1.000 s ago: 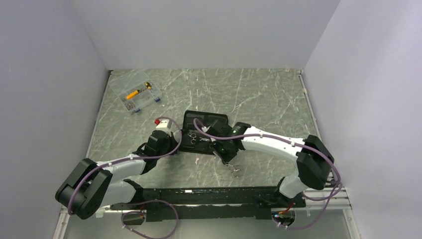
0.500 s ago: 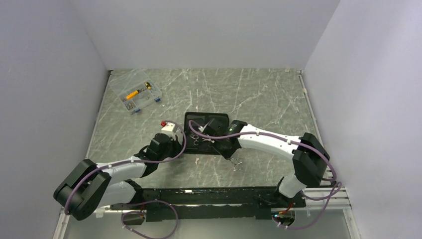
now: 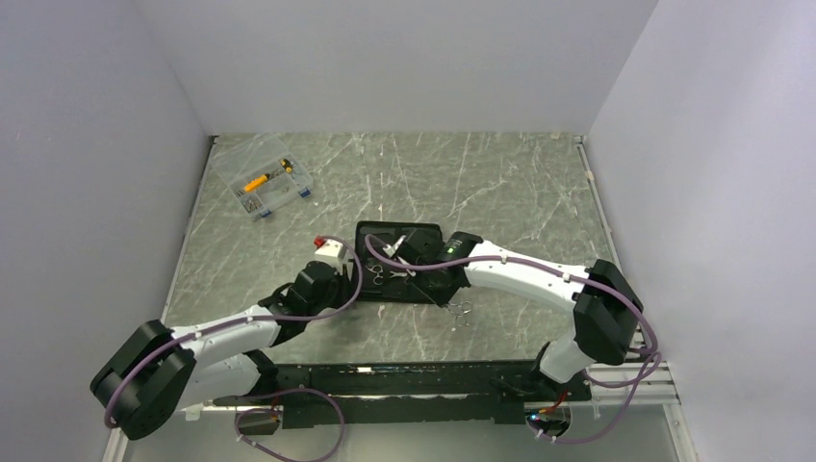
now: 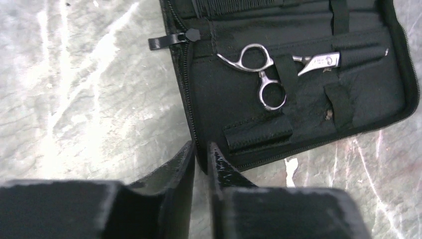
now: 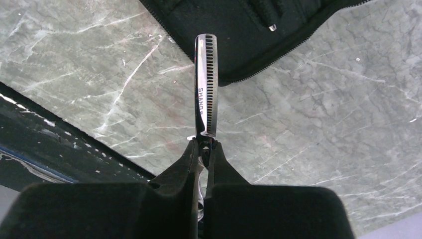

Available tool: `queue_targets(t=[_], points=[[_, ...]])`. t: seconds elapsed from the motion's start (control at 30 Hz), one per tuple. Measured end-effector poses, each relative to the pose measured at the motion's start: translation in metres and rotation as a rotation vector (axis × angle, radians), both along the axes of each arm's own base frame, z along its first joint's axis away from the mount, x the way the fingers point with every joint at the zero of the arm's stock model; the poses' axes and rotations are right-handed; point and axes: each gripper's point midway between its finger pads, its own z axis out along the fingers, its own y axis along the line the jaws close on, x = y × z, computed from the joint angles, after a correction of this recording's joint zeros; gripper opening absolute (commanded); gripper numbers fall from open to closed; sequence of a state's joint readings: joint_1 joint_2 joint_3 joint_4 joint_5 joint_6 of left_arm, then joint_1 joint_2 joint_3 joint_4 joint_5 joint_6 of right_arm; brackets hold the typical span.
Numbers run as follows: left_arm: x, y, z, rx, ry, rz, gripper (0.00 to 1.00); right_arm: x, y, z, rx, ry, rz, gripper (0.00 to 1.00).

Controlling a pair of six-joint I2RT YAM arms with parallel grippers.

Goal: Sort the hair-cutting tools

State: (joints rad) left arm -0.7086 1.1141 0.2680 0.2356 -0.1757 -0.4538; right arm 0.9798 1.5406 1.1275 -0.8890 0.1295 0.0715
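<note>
The sorting looks roughly two-thirds done. Inside the open flat black zip case (image 4: 308, 114), a pair of silver ring-handled scissors (image 4: 263, 74) sits tucked under the elastic straps, rings toward 9 o'clock and blade toward 3 o'clock. A slim black comb (image 4: 234, 4) lies across the case's middle. The toothed silver metal scissors (image 5: 206, 84) are not yet stowed. The right pincer (image 5: 203, 144) is clenched on them at the pivot and holds them over the grey marbled tabletop (image 3: 500, 183), just off the case's 5 o'clock corner, blade tip aimed at the case. Slotting them into a free loop is probably what remains. The left pincer (image 4: 200, 149) sits at the case's zip edge, its jaws parted by only a thin slit. Whether it pinches the rim cannot be told. The right wrist view alone shows the toothed blade and the grip at the pivot; from above only the ring handles poke out. The left wrist view alone shows the stowed pair and the comb clearly. Only the overhead view takes in the clear plastic box (image 3: 262, 183), well apart at 10 o'clock.
</note>
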Motion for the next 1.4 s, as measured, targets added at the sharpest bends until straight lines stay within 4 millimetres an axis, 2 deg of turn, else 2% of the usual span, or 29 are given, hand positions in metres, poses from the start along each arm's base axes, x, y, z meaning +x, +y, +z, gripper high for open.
queue_targets(t=[0.13, 0.33, 0.5, 0.67, 0.9, 1.07, 1.13, 1.27, 1.4], points=[[0.004, 0.007, 0.015, -0.012, -0.023, 0.061, 0.67, 0.004, -0.001, 0.005, 0.029, -0.01, -0.044, 0.0], [0.007, 0.015, 0.045, -0.073, -0.084, 0.128, 0.7, 0.016, -0.016, 0.035, 0.161, -0.08, -0.163, 0.0], [0.003, 0.007, 0.064, -0.104, -0.104, 0.117, 0.68, 0.023, -0.026, 0.048, 0.233, -0.121, -0.242, 0.0], [-0.001, -0.03, 0.077, -0.132, -0.092, 0.009, 0.65, 0.025, -0.035, 0.047, 0.257, -0.136, -0.306, 0.0], [-0.009, -0.1, 0.061, -0.114, -0.018, -0.23, 0.62, 0.026, -0.045, 0.044, 0.27, -0.165, -0.379, 0.0], [-0.006, -0.156, 0.07, -0.116, -0.032, -0.383, 0.58, 0.027, -0.053, 0.045, 0.278, -0.188, -0.417, 0.0], [-0.003, -0.176, 0.07, -0.122, -0.047, -0.427, 0.52, 0.028, -0.055, 0.048, 0.289, -0.204, -0.431, 0.0], [-0.001, -0.193, 0.054, -0.103, -0.035, -0.469, 0.38, 0.03, -0.059, 0.054, 0.308, -0.224, -0.451, 0.0], [-0.005, -0.197, 0.03, -0.065, 0.001, -0.501, 0.34, 0.03, -0.063, 0.054, 0.308, -0.236, -0.465, 0.0]])
